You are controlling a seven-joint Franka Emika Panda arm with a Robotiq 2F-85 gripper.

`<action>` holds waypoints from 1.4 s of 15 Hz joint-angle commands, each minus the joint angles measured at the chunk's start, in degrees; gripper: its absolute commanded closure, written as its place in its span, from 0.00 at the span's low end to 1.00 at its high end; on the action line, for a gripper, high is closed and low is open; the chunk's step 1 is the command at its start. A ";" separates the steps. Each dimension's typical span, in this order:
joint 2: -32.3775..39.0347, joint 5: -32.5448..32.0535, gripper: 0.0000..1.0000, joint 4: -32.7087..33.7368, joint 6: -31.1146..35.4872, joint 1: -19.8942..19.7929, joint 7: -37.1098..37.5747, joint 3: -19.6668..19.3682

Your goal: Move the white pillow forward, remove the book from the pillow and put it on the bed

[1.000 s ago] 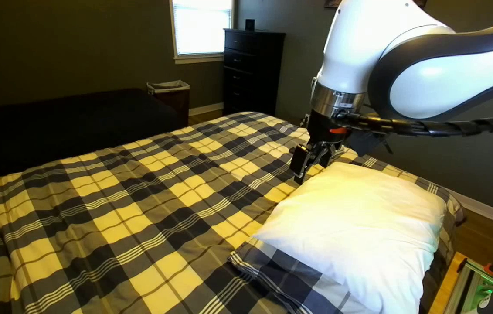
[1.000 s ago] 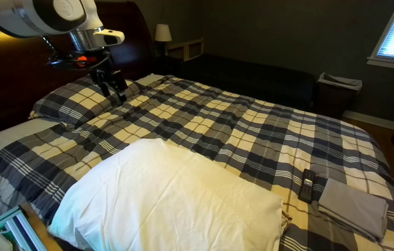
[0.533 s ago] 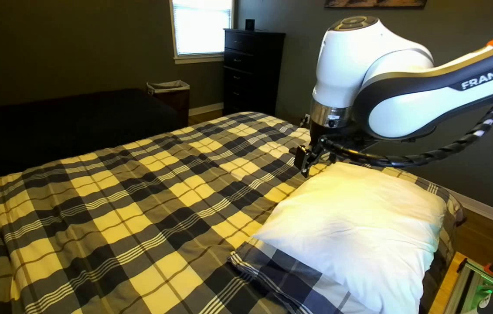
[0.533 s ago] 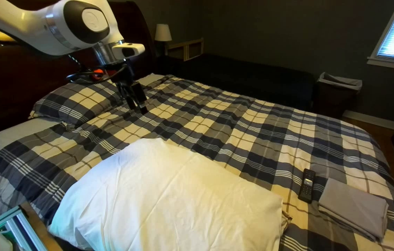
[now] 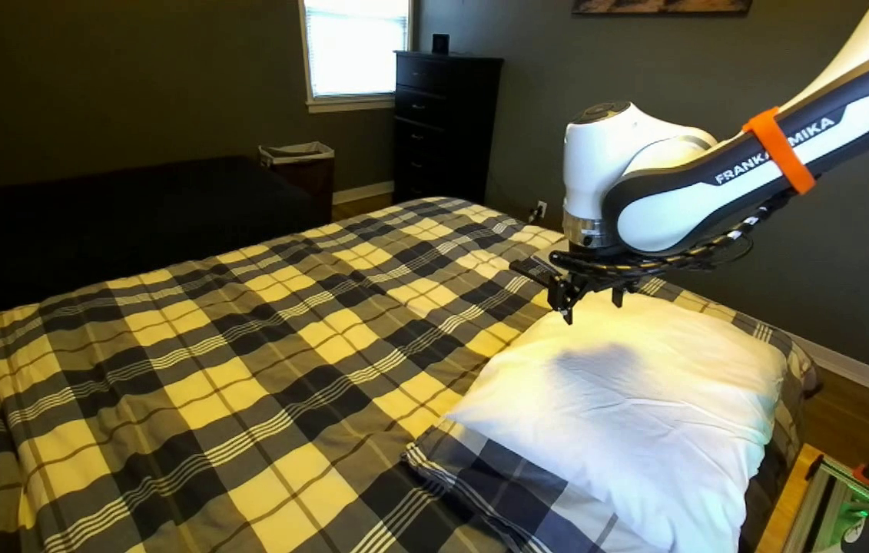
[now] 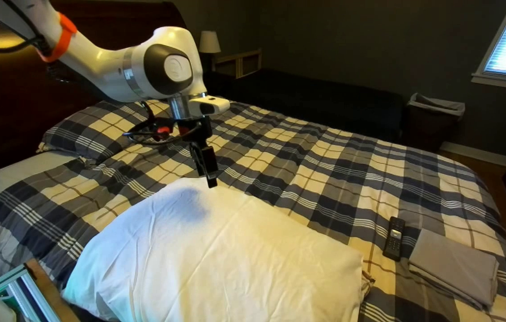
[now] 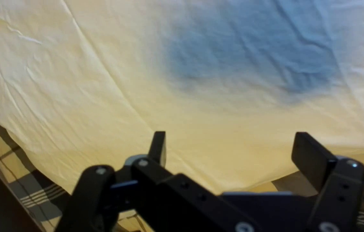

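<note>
Position of the white and black robot arm (image 5: pixel 680 207) is what has changed in the last second. In an exterior view, the black two-finger end effector (image 5: pixel 592 309) has come from outside the border of the large, plump, plain white fabric pillow (image 5: pixel 634 415) to a place above its far part, and a soft dark shadow (image 5: pixel 595 365) now lies on the cloth. The pillow itself has kept its place on the wide bed (image 5: pixel 265 361) with a yellow, navy and white plaid cover.

In an exterior view, the end effector (image 6: pixel 206 178) has come away from the yellow, navy and white plaid pillow (image 6: pixel 105 127) and hangs at the upper border of the white fabric pillow. A black remote control (image 6: pixel 394 238) and a grey folded cloth (image 6: pixel 453 268) lie unmoved, well apart from this work.

In the wrist view, the two fingers (image 7: pixel 310 154) stand wide apart and hold nothing; the pillow spreads below them. Whether the tips touch it, I cannot tell surely.

For the task, I judge this as the approach, before the pillow is moved forward. No book can be seen in any view, so that second part perhaps cannot be followed here.
</note>
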 commanded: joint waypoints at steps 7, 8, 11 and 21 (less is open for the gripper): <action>6.99 8.93 0.00 -2.99 12.25 -2.92 -0.49 -12.58; 8.31 11.53 0.00 -3.37 13.77 -2.71 -0.95 -12.99; 12.30 15.27 0.00 -3.94 17.70 -1.89 -0.27 -13.26; 18.39 14.63 0.55 -1.95 19.06 1.00 4.69 -15.57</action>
